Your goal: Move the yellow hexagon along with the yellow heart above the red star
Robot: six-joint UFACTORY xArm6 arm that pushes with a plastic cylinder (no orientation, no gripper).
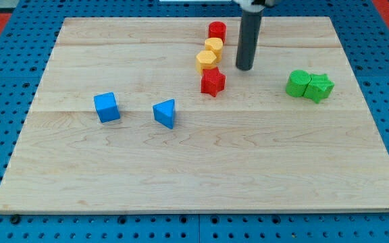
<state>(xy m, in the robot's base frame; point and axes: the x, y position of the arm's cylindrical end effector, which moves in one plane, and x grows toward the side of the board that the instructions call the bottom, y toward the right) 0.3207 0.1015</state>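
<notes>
The red star lies at the upper middle of the wooden board. A yellow block, likely the hexagon, sits just above it and touches it. A second yellow block, likely the heart, sits right above that one. A red cylinder stands above both, near the board's top edge. My tip is low over the board to the right of the yellow blocks, a short gap away, touching none of them.
A blue cube and a blue triangular block lie at the left middle. Two green blocks sit side by side at the right. Blue pegboard surrounds the board.
</notes>
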